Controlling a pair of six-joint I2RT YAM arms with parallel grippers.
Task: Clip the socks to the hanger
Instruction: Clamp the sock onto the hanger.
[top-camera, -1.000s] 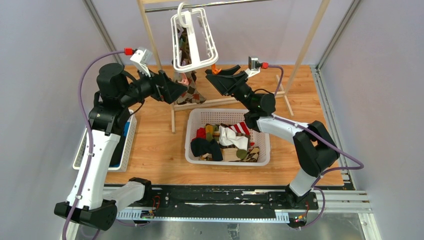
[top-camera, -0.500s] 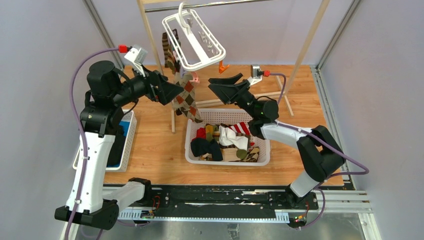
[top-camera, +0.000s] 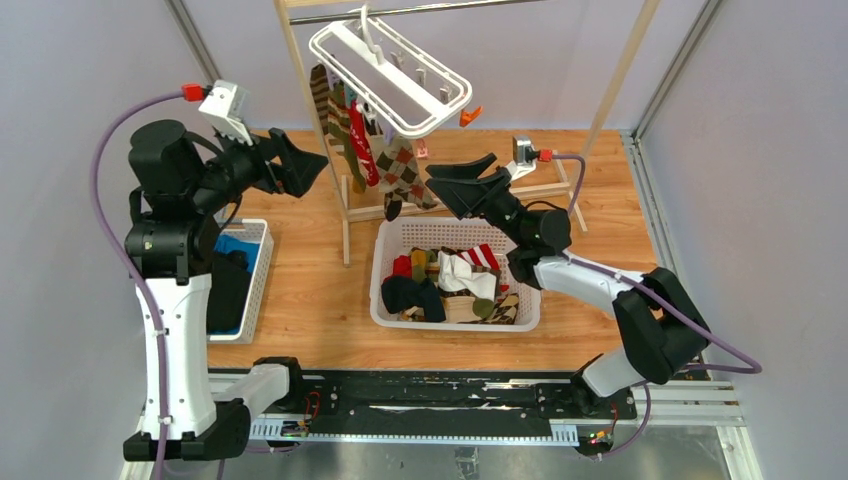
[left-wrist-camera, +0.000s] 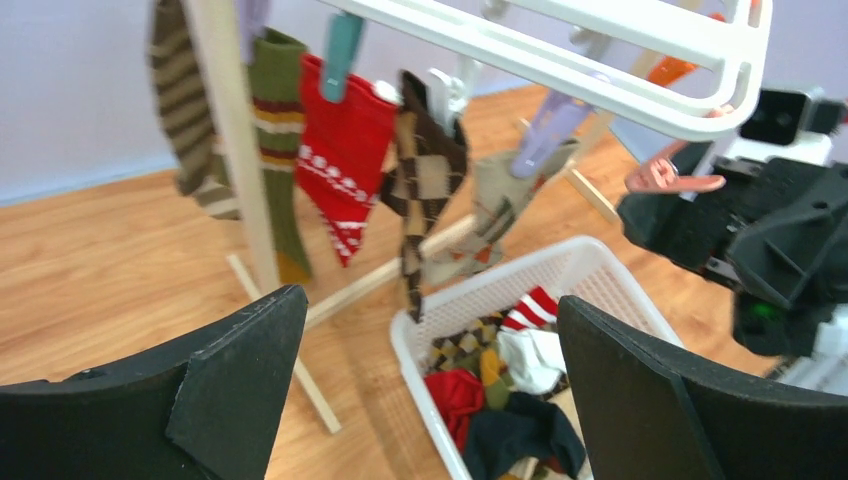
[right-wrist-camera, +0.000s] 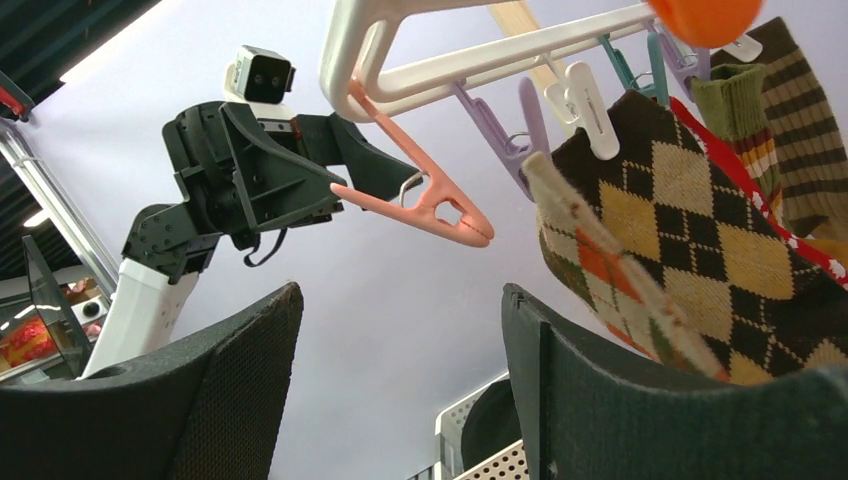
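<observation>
Left end effector (top-camera: 308, 160) now clear of hanger (left-wrist-camera: 600, 78)

I see the rack (top-camera: 302, 90) standing at the far side of the table (top-camera: 310, 290). The hanger (left-wrist-camera: 600, 75) hangs tilted from the rack's top bar. A row of socks (top-camera: 400, 165) hangs from clips under the hanger, beside the rack's left upright. Nearer to me, mid-table and a little right of those socks, sits a basket (top-camera: 455, 318) with more loose socks (top-camera: 450, 280) piled in it. A second basket (top-camera: 262, 270) sits at the table's left edge and holds a bundle (top-camera: 230, 285). The left gripper (top-camera: 315, 170) is left of the hanging socks. The right gripper (top-camera: 438, 190) is to their right, above the middle basket's far rim. Neither touches them.
</observation>
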